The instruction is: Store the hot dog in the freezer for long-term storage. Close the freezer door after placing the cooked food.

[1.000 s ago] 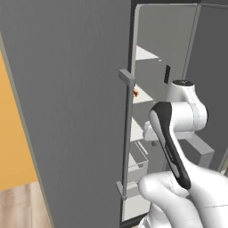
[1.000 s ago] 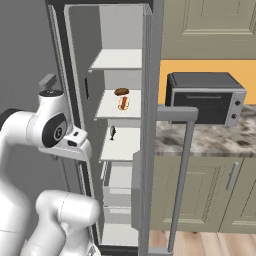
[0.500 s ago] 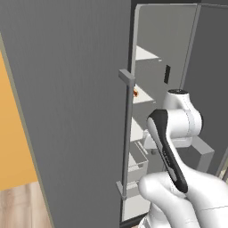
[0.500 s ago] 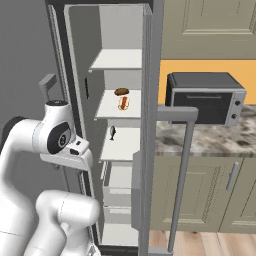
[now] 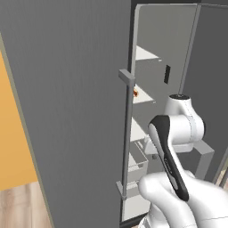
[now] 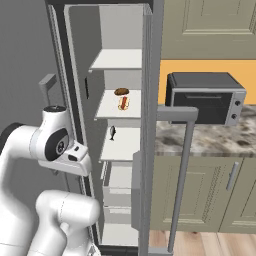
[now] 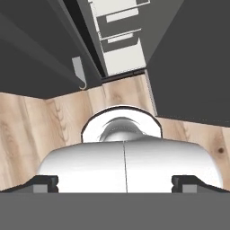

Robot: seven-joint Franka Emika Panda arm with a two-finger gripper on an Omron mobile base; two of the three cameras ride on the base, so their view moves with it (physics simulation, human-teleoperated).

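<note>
Hot dog (image 6: 122, 98) already on a middle shelf (image 6: 120, 111) of the freezer (image 6: 117, 65), upper centre of the right base frame; seen also as a small orange speck in the left base frame, just right of the door edge (image 5: 135, 92). Apparently placed, so only the closing seems left.

Left-hand door (image 5: 75, 111) closed, filling the left half of the left base frame, with its bar handle (image 5: 126, 133) running down the centre. Freezer door (image 6: 150, 125) wide open, edge-on at the centre of the right base frame, its handle (image 6: 181, 175) sticking out toward the oven (image 6: 205, 97) on the tabletop (image 6: 210, 140).

Possible troubles from here:
- Arm folded close in front of the freezer, elbow low at the left of the right base frame; a wide swing could strike a door edge or handle.
- A push near the hinge, or only a glancing one, may leave the door ajar.
- If any part of the arm is inside the opening when the door swings, a pinch is likely.
- A hard slam could shake the hot dog off the shelf.

Claw (image 7: 115, 182): fingertips (image 7: 45, 183) at the bottom corners of the hand frame, set far apart, so widely open. Nothing between them, nothing touched; pointing down at the wooden floor (image 7: 45, 126) and the bottom drawers (image 7: 121, 45) of the freezer.
</note>
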